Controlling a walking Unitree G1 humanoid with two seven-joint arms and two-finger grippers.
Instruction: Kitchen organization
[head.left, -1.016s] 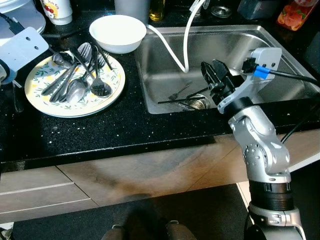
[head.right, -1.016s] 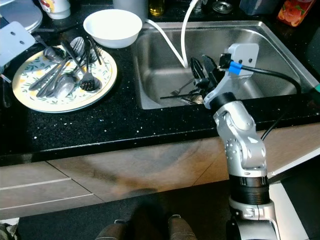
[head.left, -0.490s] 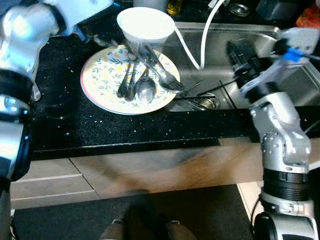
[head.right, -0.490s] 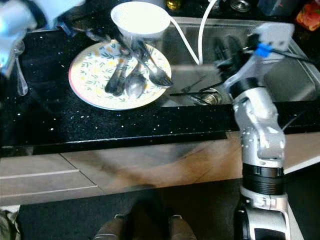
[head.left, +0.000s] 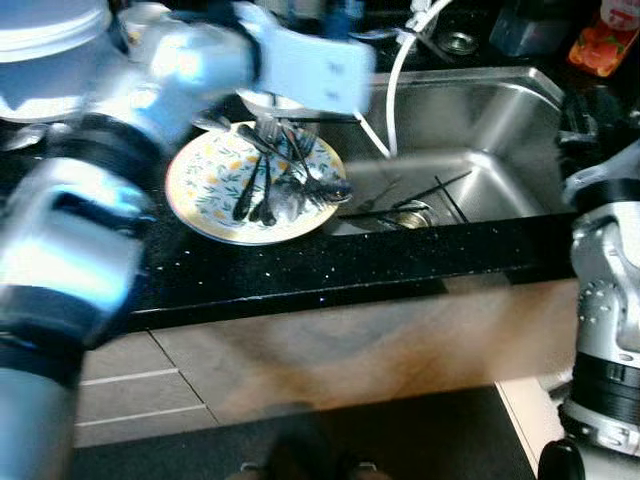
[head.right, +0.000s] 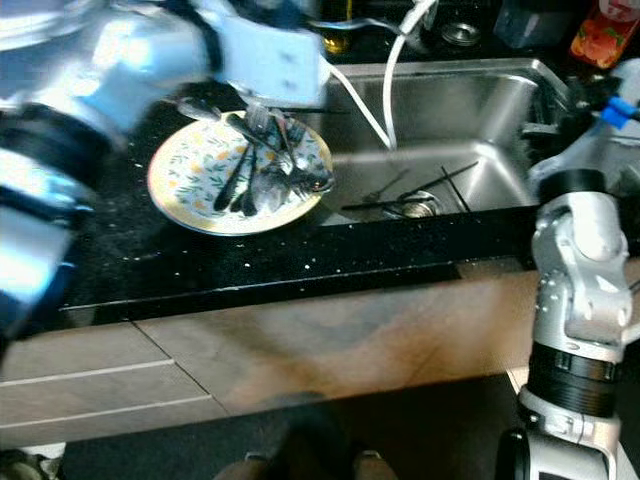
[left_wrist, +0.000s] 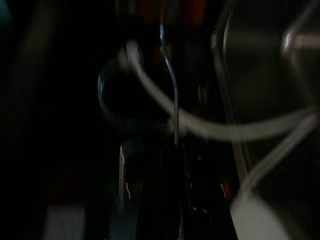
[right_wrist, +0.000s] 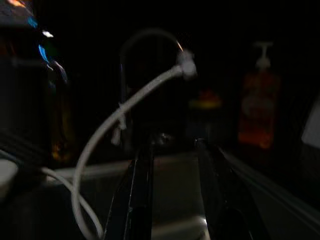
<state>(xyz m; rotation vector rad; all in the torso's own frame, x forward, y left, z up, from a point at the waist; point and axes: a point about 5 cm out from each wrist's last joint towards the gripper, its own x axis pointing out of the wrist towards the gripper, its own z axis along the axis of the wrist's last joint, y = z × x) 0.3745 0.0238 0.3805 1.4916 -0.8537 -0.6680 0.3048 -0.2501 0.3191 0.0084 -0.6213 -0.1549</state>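
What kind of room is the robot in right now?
Most likely a home kitchen: a steel sink set into a black counter, and beside it a floral plate piled with cutlery.

Both head eyes look steeply down on the black counter (head.left: 300, 270), sharing the patterned plate (head.right: 200, 205) and steel sink (head.left: 500, 130). The right wrist camera sights closely along its claw's parted fingers (right_wrist: 137, 200) toward the white hose (right_wrist: 125, 112) beyond. The left wrist camera faces dark, blurred hose loops.

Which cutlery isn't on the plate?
The fork and thin dark utensils lying in the sink by the drain, a spoon on the counter at the left, and a piece in the left gripper; the other cutlery is piled on the floral plate.
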